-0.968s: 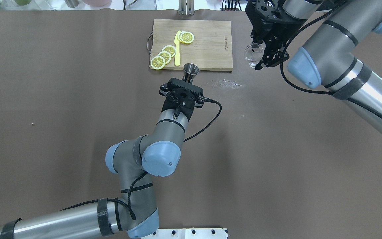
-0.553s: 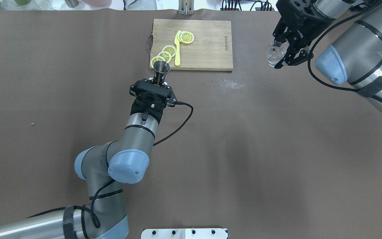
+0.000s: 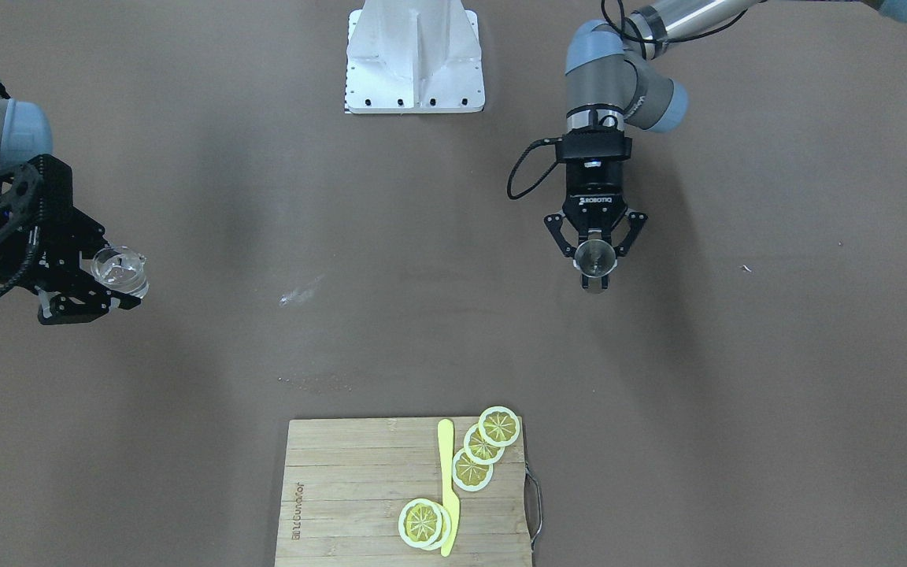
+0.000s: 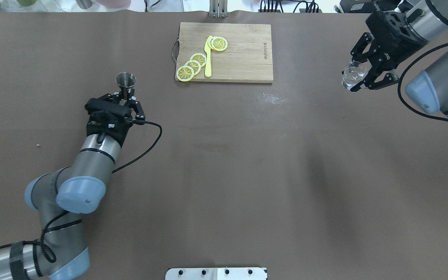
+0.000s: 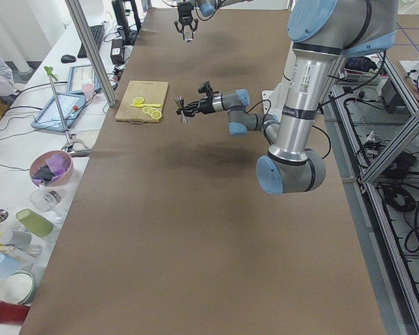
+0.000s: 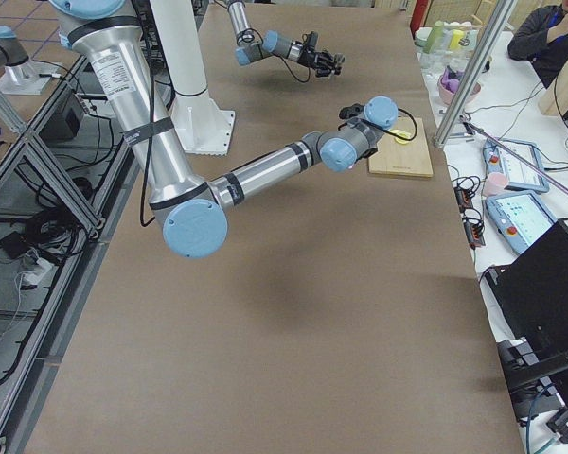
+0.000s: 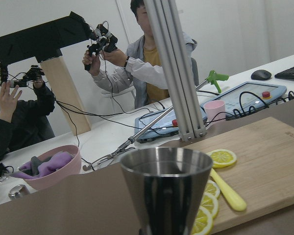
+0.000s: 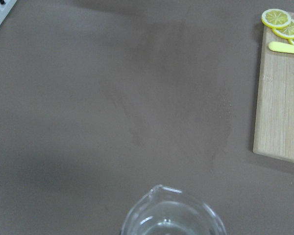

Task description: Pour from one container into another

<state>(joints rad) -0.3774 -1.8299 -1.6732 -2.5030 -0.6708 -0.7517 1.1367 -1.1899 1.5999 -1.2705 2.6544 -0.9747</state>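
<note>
Steel jigger (image 4: 126, 79) is sitting upright, mouth up, with the left gripper (image 4: 126, 95) clamping its narrow waist and holding it clear of the brown surface (image 4: 224, 175), over on the robot's left side. Across the way, the right gripper (image 4: 358, 76) is pinching a small clear glass pitcher (image 4: 351, 74) out at the far right, also off the surface, spout showing in the wrist view. The two containers are hanging well apart. Between them, at the far edge, a wooden cutting board (image 4: 243, 50) is carrying lemon slices (image 4: 193, 64) and a yellow knife (image 4: 208, 58). A whitish smear (image 4: 265, 98) is lying just beside the board.
</note>
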